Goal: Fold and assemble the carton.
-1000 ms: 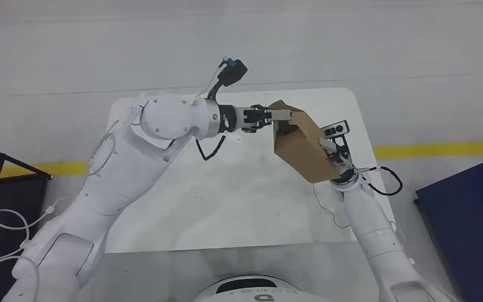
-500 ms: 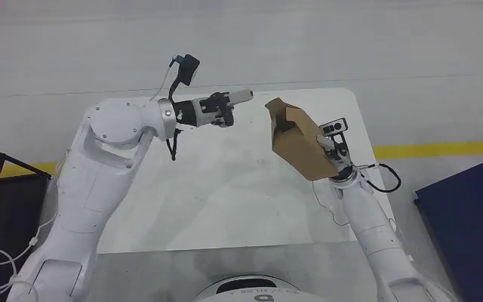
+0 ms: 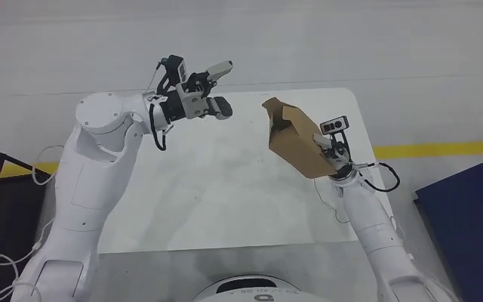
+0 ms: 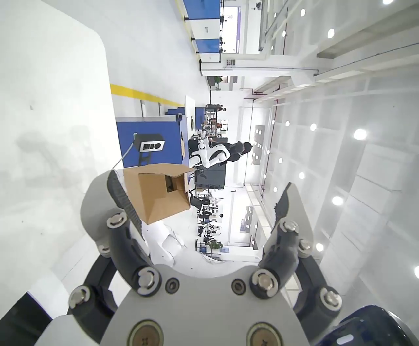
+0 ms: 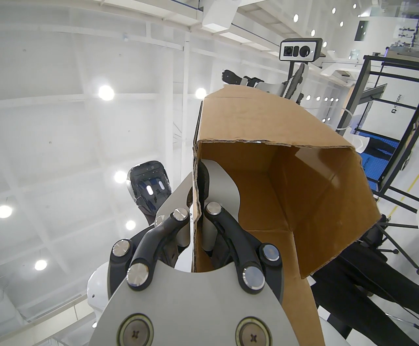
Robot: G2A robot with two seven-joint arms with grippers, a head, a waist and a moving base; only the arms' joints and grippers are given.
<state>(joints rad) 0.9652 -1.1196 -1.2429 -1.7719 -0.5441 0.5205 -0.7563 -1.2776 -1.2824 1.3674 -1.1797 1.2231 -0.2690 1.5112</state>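
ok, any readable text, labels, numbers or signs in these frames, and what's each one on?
Nothing can be quoted with confidence.
Carton: no print on the faces in view.
White panel, right wrist view: a round logo and one short sideways word, too small to read reliably.
Far screen, left wrist view: its content is blurred and unreadable.
Table: none.

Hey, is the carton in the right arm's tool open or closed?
Open at one end: the right wrist view looks straight into the carton, the right tool clamping one wall.
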